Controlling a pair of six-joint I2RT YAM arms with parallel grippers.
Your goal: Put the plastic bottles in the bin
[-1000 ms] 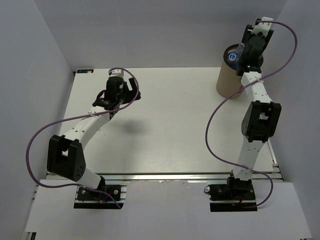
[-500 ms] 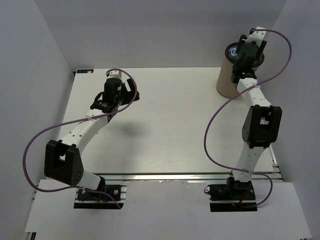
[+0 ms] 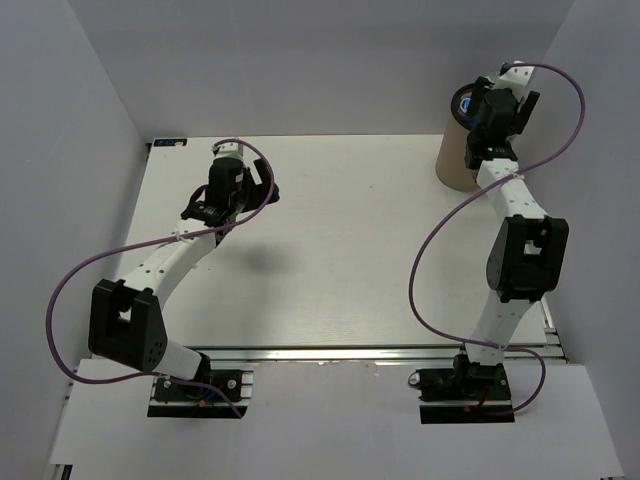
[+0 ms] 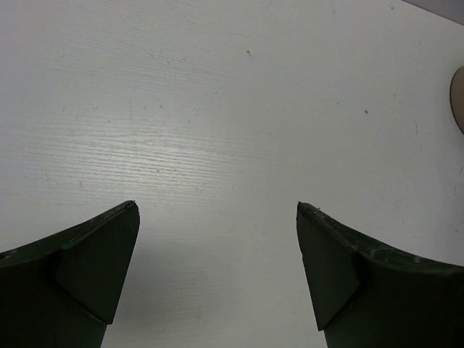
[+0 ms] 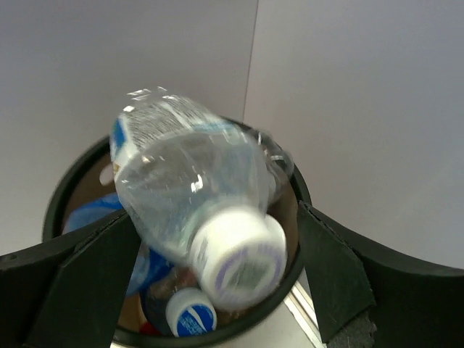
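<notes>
The bin (image 3: 450, 165), a tan cylinder with a dark rim (image 5: 64, 190), stands at the table's far right corner. My right gripper (image 5: 217, 212) hovers over its mouth and is open, the fingers (image 5: 330, 268) spread wide. Between them a clear plastic bottle (image 5: 192, 181) with a white cap shows blurred and tilted cap-down over the opening, free of the right finger. Deeper inside lie other bottles, one with a blue-printed cap (image 5: 190, 313). In the top view the right wrist (image 3: 495, 105) covers most of the bin's mouth. My left gripper (image 4: 216, 205) is open above bare table, holding nothing.
Grey walls close in the table at the back and both sides, right behind the bin. A tan curved edge (image 4: 458, 98) shows at the right border of the left wrist view. The left arm (image 3: 225, 185) reaches over the back left of the white table (image 3: 340, 250).
The right gripper has opened and let go of the bottle, which now drops into the bin. The right wrist shifted slightly over the bin. The left arm barely moved.
</notes>
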